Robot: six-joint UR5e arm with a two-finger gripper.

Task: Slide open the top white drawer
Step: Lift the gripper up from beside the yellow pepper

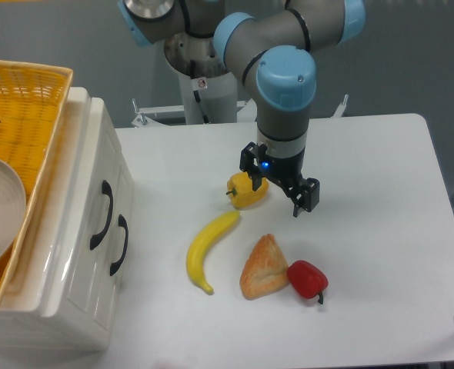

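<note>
While the cabinet is sitting at the left edge of the frame, I'm hovering my gripper over the middle of the table, well apart from it. My fingers are spread, pinching nothing, one beside the yellow pepper. The top white drawer looks shut, its curved black handle facing right, just above the lower drawer's handle. A yellow wicker basket is resting on top. So I'm judging this as the approach: nothing gripped yet. Next I'm needing to travel left past the banana, keeping clear of the pastry and red pepper, turn my fingers to straddle that upper handle, close, then pull rightward.
</note>
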